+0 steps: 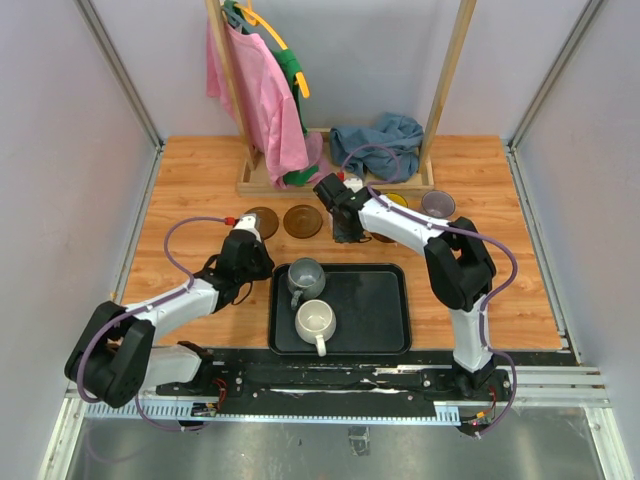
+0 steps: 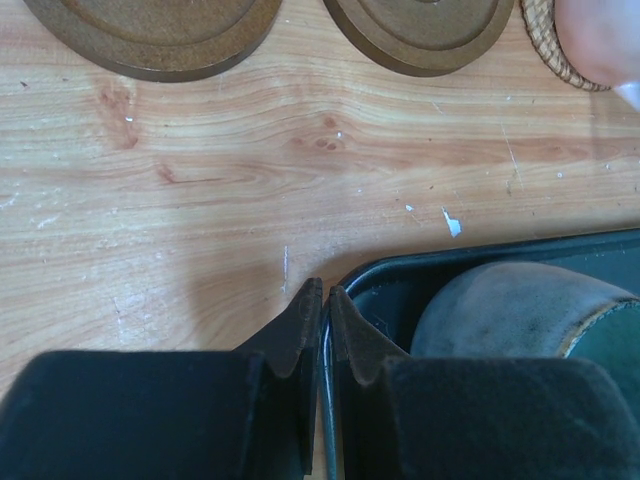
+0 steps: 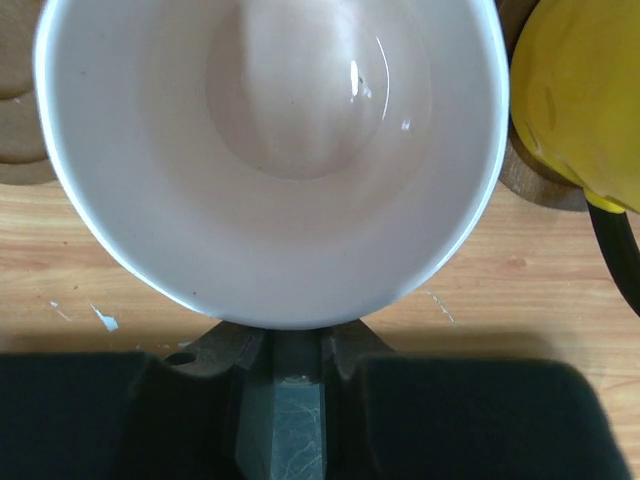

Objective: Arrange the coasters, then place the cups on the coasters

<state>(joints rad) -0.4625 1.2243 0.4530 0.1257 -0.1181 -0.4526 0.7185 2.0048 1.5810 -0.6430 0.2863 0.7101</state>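
Note:
My right gripper [image 3: 295, 335] is shut on the handle of the pale pink cup [image 3: 270, 150], which hangs over a tan patterned coaster [image 2: 545, 35]; I cannot tell if they touch. Two dark brown coasters [image 1: 302, 221] [image 2: 160, 35] lie bare to its left. The yellow cup [image 3: 575, 95] stands on another coaster [image 3: 530, 175], and the lavender cup [image 1: 437, 205] stands further right. A grey cup [image 1: 305, 275] and a white cup [image 1: 317, 320] stand in the black tray [image 1: 375, 300]. My left gripper [image 2: 321, 290] is shut just above the tray's back left corner.
A wooden clothes rack [image 1: 340, 180] with a pink garment [image 1: 265, 100] and a blue cloth [image 1: 380, 140] stands at the back, just behind the coaster row. Grey walls close in the table on three sides.

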